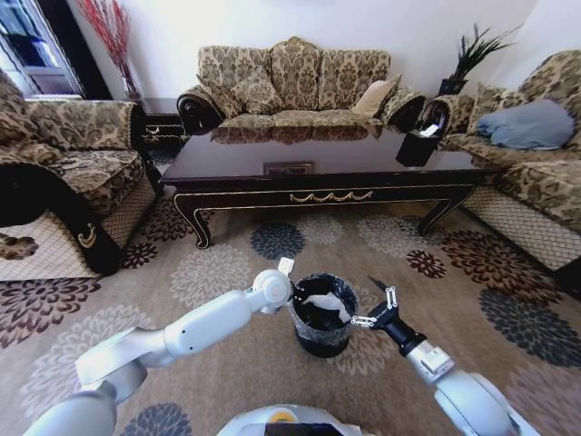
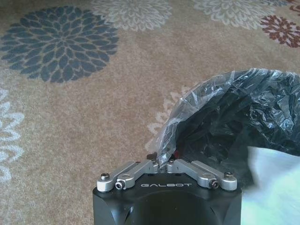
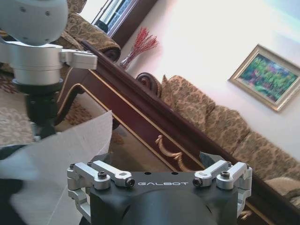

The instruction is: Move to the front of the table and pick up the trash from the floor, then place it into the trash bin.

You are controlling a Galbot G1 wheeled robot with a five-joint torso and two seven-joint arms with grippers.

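Living room with floral carpet (image 1: 227, 272); patterned sofas on three sides, long dark desk (image 1: 327, 163) with gold trim across the upper middle of the head view. Small black holder (image 1: 418, 147) on the desk's right end.

Lower centre of the head view: bin (image 1: 322, 313), black, standing on the carpet, clear liner (image 2: 187, 112) puffing over the rim. White crumpled paper (image 1: 318, 300) lying inside the bin, also visible at the lower right of the left wrist view as a pale patch.

Left gripper (image 2: 163, 165) at the bin's left rim, fingers closed together, pinching the edge of the liner; the bin's dark interior just beyond the fingers, at the right of that view. In the head view, left arm reaching in from the lower left, wrist touching or just beside the rim.

Right gripper (image 1: 374, 304) just beside the bin's right rim, fingers spread wide, nothing between them. In the right wrist view, fingers (image 3: 213, 161) apart, a white sheet at the left of the frame, just beside the left finger and not held; desk rail and sofa behind.
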